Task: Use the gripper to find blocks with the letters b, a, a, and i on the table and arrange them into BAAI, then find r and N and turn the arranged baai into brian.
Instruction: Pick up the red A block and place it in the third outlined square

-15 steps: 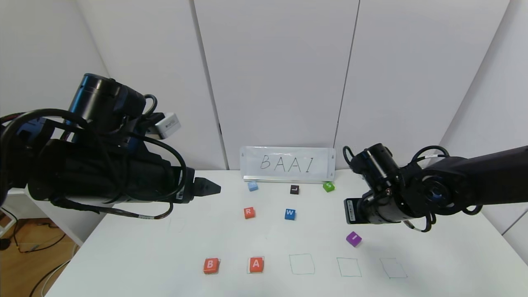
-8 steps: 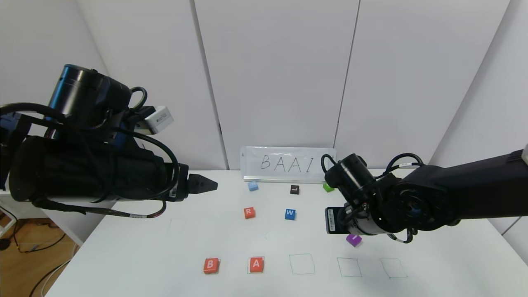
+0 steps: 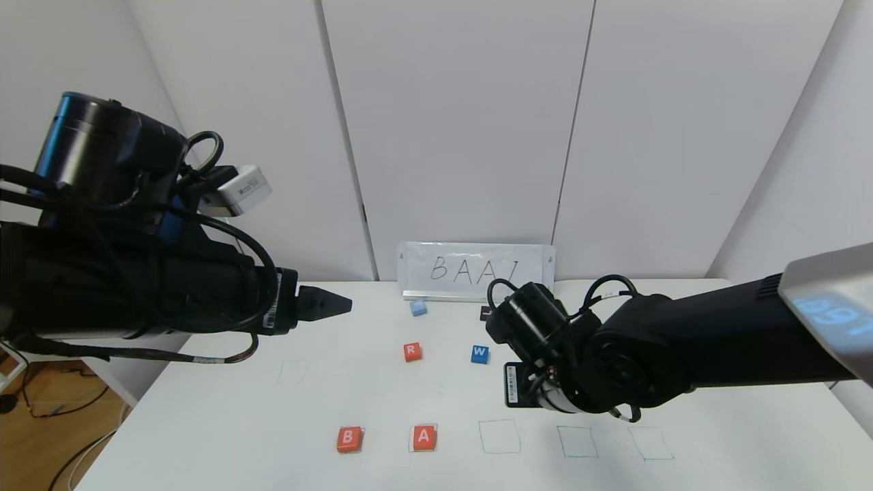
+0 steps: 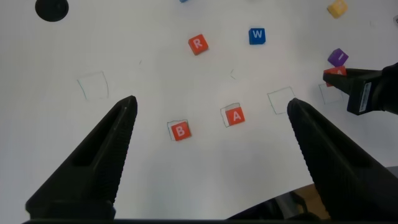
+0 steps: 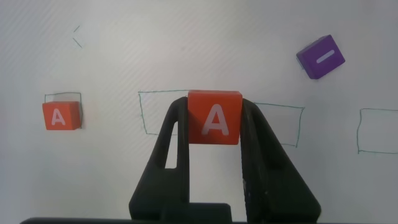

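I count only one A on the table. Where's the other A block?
The second A block is clamped in the right pincer, held above the table near the empty third green square, right of the placed A.

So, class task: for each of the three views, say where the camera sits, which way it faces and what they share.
Head view: high, facing forward-down at the table; both arms show.
Left wrist view: above the table, looking down between the open left gripper.
Right wrist view: looks down past the right gripper clamping an A block.
Shared: placed A block.
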